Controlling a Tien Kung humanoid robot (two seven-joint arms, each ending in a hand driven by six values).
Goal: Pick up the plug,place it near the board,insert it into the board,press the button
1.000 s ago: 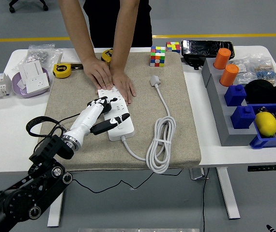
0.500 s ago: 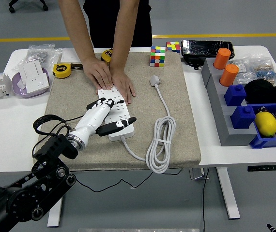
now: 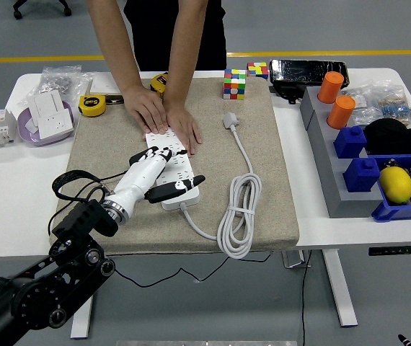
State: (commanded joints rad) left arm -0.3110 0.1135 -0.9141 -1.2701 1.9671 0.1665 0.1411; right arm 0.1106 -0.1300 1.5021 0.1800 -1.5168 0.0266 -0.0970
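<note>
A white power strip (image 3: 178, 173) lies lengthwise on the beige mat (image 3: 263, 180). A person at the far side presses both hands (image 3: 168, 115) flat on its far end. My left hand (image 3: 164, 173) lies over the strip's near half, fingers spread, thumb stretched right across the strip's near end; it holds nothing. The grey plug (image 3: 231, 120) lies loose on the mat to the right of the person's hands. Its cable runs down to a tied coil (image 3: 239, 216) and back to the strip. My right hand is out of view.
Two tape measures (image 3: 94, 105) and a bowl with a socket (image 3: 47, 119) sit at the back left. Rubik's cubes (image 3: 234, 83) stand at the mat's far edge. Grey and blue bins (image 3: 364, 169) with orange cups and a lemon line the right side.
My left hand slid right and a little farther over the strip; the thumb now lies across its near end. The person's hands and the plug have not moved.
</note>
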